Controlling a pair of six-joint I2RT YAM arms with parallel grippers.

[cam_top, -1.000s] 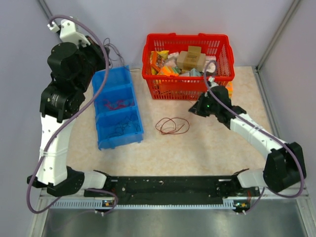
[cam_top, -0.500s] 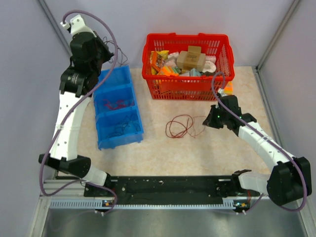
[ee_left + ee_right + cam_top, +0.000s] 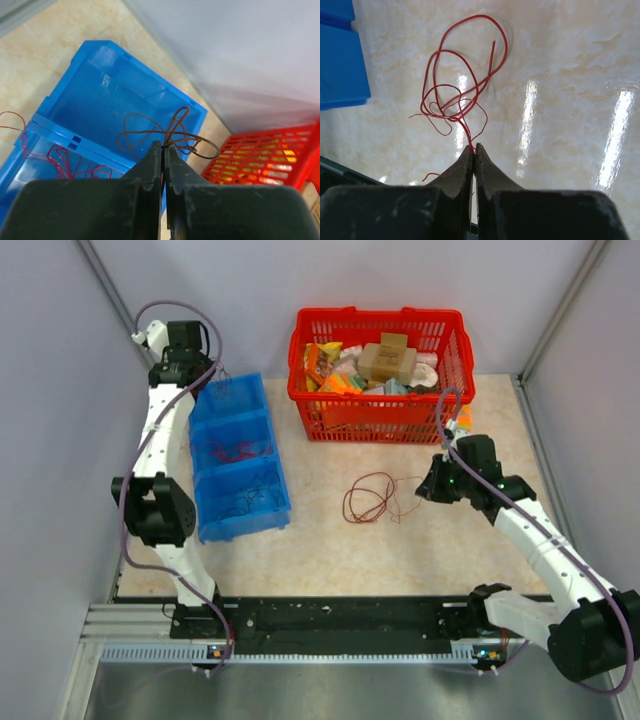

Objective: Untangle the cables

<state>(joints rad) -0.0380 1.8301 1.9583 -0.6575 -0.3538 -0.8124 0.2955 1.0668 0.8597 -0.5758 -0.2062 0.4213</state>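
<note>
- Left tool (image 3: 161, 150) pinched tight on a dark cable (image 3: 171, 131); its loops hang over the far compartment of the bin (image 3: 95, 107).
- Bin's middle compartment holds red wires (image 3: 232, 451), its near one dark wires (image 3: 243, 502).
- Red cable (image 3: 455, 118) lies in loose, knotted loops on the desk (image 3: 450, 550), between the bin and the right arm, in front of the basket (image 3: 378, 420).
- Right tool (image 3: 473, 150) clamped on one strand of the red cable; the rest trails on the desk.
</note>
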